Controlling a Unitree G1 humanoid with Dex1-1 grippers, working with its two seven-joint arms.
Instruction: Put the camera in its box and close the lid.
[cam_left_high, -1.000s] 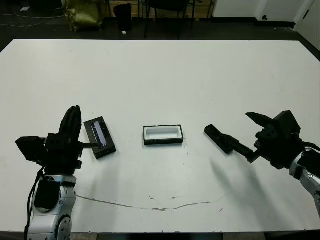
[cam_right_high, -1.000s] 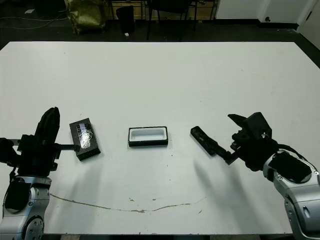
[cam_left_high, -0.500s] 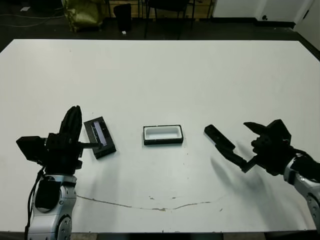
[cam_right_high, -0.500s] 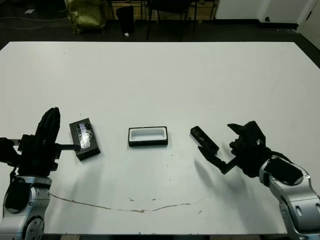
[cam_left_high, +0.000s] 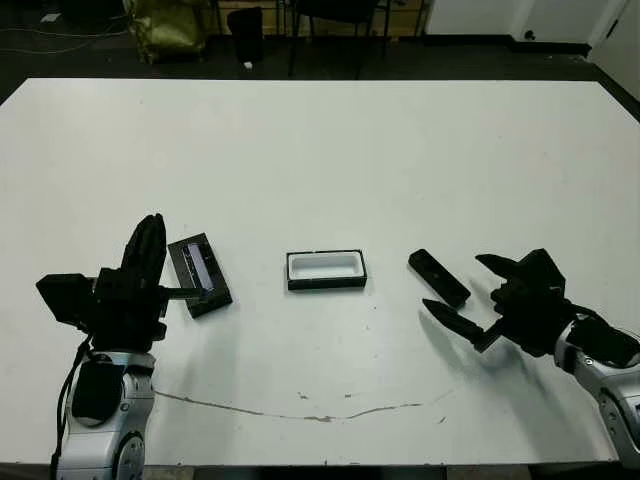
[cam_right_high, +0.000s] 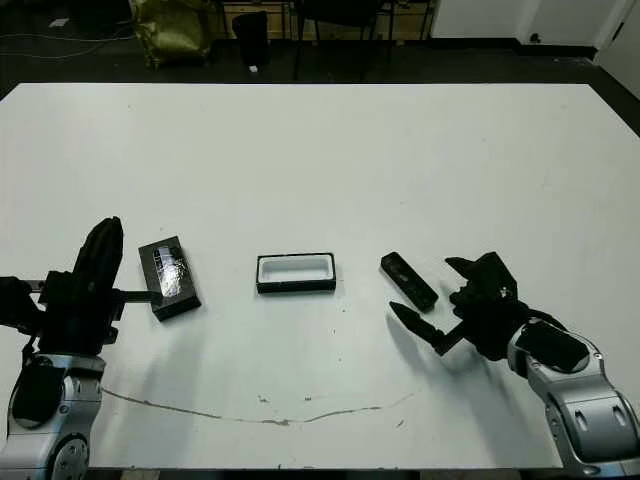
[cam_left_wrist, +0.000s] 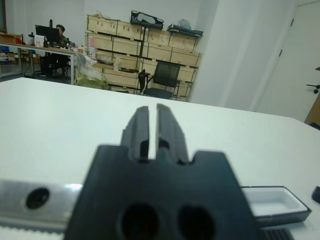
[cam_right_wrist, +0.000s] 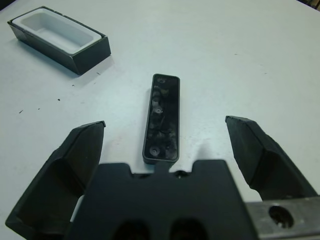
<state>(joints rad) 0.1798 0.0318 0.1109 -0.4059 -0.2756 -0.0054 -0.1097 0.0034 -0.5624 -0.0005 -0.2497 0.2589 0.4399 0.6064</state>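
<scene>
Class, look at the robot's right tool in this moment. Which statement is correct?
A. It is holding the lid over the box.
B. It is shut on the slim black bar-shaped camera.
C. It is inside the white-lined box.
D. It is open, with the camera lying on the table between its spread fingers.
D: in the right wrist view the right tool is open, and the slim black bar-shaped camera lies flat on the white table between its fingers, untouched.

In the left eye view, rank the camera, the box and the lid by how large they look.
1. Box and lid: they cover much the same area, too close to rank.
2. Camera: clearly slimmer, smallest.
All three lie at a similar depth on the table, so nearness hardly skews this.
</scene>
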